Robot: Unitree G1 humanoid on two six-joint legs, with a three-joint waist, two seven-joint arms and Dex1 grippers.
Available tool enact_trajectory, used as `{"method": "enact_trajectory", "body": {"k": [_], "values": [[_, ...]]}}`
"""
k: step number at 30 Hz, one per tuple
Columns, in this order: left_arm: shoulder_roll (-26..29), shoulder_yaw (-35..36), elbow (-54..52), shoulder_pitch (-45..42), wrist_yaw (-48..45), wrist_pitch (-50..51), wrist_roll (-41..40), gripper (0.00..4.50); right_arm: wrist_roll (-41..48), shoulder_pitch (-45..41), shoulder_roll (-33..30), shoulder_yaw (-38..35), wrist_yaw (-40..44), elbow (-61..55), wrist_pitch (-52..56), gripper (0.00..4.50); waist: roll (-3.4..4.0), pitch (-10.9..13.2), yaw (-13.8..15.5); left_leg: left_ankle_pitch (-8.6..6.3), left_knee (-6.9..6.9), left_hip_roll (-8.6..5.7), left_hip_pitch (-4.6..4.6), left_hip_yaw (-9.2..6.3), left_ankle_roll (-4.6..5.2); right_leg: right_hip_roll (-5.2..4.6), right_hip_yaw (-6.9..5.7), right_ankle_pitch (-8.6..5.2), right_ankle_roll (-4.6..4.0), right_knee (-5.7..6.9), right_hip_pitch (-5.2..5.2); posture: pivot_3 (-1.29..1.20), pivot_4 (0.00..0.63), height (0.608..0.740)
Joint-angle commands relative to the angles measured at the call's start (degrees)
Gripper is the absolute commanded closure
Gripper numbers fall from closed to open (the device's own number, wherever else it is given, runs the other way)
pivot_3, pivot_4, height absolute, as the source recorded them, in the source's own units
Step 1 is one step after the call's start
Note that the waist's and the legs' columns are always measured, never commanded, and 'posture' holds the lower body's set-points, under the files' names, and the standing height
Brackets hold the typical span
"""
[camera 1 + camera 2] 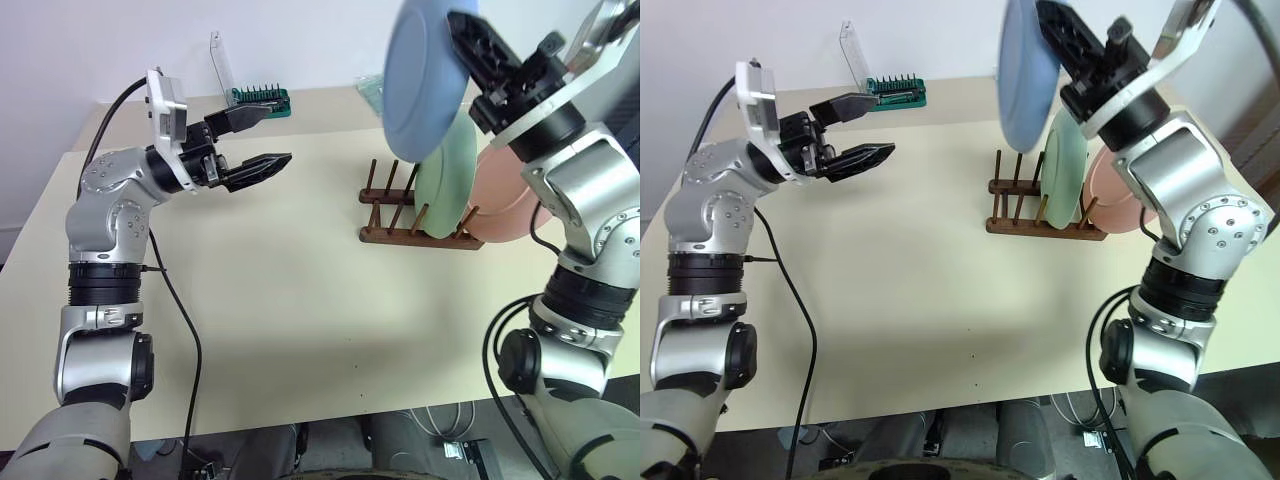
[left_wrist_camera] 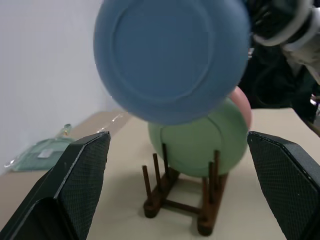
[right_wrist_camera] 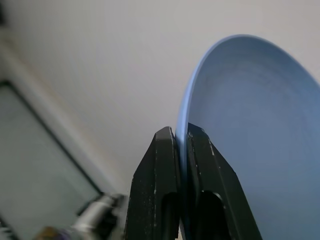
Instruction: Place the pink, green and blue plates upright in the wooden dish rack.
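the small dark brown wooden dish rack (image 1: pixel 415 222) with upright pegs stands on the pale cream worktop (image 1: pixel 290 310), toward its far right side; a round pale green plate (image 1: pixel 447 180) stands on edge between the pegs, and just behind it, on the right, a round pink plate (image 1: pixel 508 205) also stands on edge in the rack, partly hidden by the right arm; the round blue plate (image 1: pixel 428 75) is in the air above the rack, near vertical, its lower edge overlapping the top of the green plate in the head views, whether touching cannot be told; the right claw (image 3: pixel 181 150) has its two black fingers pressed together on the rim of the blue plate, one finger on each face; the left claw (image 1: pixel 262 140) hovers above the worktop well to the left of the rack, its two black fingers spread wide apart with nothing between them, pointing toward the rack; in the left wrist view the rack, the green plate and the blue plate sit between its two fingers, farther off; at the far edge of the worktop lies a green screwdriver bit holder (image 1: pixel 262 97) with a clear lid standing open; a flat pale green packet (image 2: pixel 42 152) lies on the worktop beyond the rack.
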Motion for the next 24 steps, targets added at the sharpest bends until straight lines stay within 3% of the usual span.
{"method": "enact_trajectory", "body": {"k": [1,16,24], "values": [[1.0,0.3,-0.6,-0.5,-1.1,-2.9,1.3,0.02,4.1,1.2,-2.9,2.4,-2.9,-2.8,2.9,4.50,0.00,0.0,-0.1,0.00,-0.01,0.01,0.00,0.00,0.00,0.00,0.00,0.00,0.00,0.00,-0.01,0.00,0.150,0.740],[0.4,0.5,0.4,-1.0,0.2,-2.2,1.1,0.02,8.2,0.9,-2.2,4.7,-12.1,-2.1,-2.2,4.50,0.00,0.0,-0.1,-0.01,-0.04,0.08,0.00,0.05,0.02,0.04,0.00,0.01,0.00,-0.04,-0.02,0.00,0.150,0.740],[-0.2,0.4,0.4,-1.1,0.8,-2.2,1.0,0.02,12.4,-3.2,-0.7,4.6,-19.2,-0.6,-6.6,4.50,0.00,0.0,-0.1,-0.01,-0.05,0.09,-0.01,0.05,0.02,0.05,0.00,0.01,0.00,-0.05,-0.03,0.00,0.150,0.740]]}}
